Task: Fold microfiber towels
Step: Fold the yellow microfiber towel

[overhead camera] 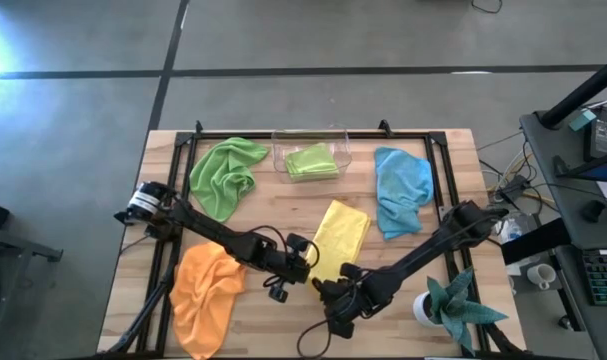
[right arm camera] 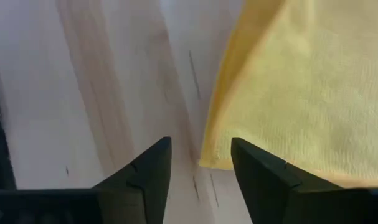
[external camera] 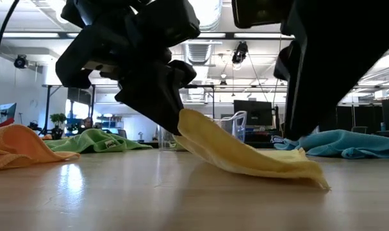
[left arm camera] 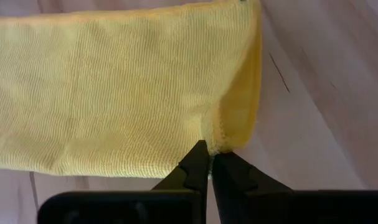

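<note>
The yellow towel (overhead camera: 340, 235) lies folded into a narrow strip in the middle of the table. My left gripper (overhead camera: 308, 262) is shut on its near left corner, which the low view shows raised (external camera: 184, 122) while the rest slopes down to the table (external camera: 271, 163). My right gripper (right arm camera: 201, 155) stands open just above the wood, one finger on each side of the towel's near right corner (right arm camera: 215, 160); I cannot tell whether it touches. The other towels lie around: green (overhead camera: 226, 175), light blue (overhead camera: 401, 190), orange (overhead camera: 205, 290). My left gripper pinches the yellow towel's hemmed corner (left arm camera: 218, 138) between its two fingertips (left arm camera: 198, 158), beside a folded edge; one layer or several, I cannot tell. The fingers slant down from the table's left. That corner is lifted and the rest of the towel lies on the table.
A clear container (overhead camera: 335, 140) at the far middle holds a folded lime green towel (overhead camera: 313, 162). A teal plant in a white pot (overhead camera: 453, 305) stands at the near right corner, close to my right arm. Bare wood shows between the orange and yellow towels.
</note>
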